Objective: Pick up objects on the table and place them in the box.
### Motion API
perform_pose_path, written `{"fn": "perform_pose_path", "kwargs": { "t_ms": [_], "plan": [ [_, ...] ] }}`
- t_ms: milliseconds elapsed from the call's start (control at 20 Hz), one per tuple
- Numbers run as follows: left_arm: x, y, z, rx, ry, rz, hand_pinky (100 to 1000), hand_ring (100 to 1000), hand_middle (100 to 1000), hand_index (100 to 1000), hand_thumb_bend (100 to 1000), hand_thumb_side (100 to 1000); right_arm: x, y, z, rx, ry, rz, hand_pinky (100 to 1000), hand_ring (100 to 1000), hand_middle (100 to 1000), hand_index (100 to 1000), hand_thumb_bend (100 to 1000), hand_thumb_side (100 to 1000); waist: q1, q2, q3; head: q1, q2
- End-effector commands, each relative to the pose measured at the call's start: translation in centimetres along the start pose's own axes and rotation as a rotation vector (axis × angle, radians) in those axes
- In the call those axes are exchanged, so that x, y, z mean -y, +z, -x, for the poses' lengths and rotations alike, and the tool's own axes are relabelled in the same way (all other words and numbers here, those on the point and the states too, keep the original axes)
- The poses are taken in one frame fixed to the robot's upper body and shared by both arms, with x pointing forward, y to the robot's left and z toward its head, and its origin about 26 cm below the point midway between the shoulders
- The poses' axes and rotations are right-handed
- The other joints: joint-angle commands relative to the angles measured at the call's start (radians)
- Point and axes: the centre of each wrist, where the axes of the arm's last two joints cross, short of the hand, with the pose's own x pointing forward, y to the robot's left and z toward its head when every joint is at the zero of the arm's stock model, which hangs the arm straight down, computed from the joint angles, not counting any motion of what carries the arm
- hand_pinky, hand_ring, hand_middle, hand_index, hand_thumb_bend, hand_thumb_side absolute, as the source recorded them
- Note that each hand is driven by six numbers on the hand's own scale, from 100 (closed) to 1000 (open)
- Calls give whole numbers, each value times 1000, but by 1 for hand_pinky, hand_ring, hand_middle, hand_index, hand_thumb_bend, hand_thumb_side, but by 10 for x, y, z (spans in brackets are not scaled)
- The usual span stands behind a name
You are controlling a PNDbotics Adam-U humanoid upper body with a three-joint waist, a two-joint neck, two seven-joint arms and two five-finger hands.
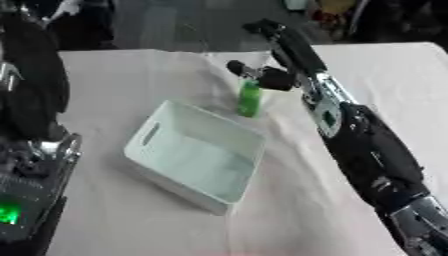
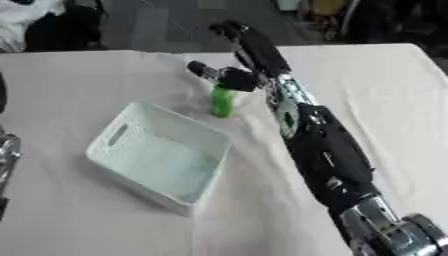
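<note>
near the table's [image 1: 131, 75] far edge, the right hand [image 1: 267, 75] grips a green bottle [image 1: 250, 100] by its top. it hangs just beyond the pale box's [image 1: 194, 155] far corner. the left arm is partly in sight.

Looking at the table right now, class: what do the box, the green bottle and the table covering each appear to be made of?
The box looks like moulded plastic: pale mint, smooth, thin walls with a cut-out handle slot. The green bottle, under the right hand, seems glossy plastic, though blur leaves that open. The table covering looks like cloth: matte, off-white, creased.
</note>
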Motion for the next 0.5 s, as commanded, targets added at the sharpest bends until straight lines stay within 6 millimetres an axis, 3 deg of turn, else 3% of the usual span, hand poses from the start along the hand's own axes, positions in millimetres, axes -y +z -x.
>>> {"fn": "perform_pose_path", "kwargs": {
  "t_ms": [50, 500],
  "plan": [
    [-1, -6, -4, 27, -2, -4, 523, 675, 807, 787, 309, 1000, 9, -5, 1, 10, -12, 0, 813, 783, 740, 903, 736, 1000, 2, -25, -2, -1, -14],
    [0, -7, -4, 32, 2, -7, 524, 675, 807, 787, 307, 1000, -3, -2, 2, -18, -75, -38, 772, 753, 724, 907, 737, 1000, 2, -22, 3, -4, -18]
  ]
}}
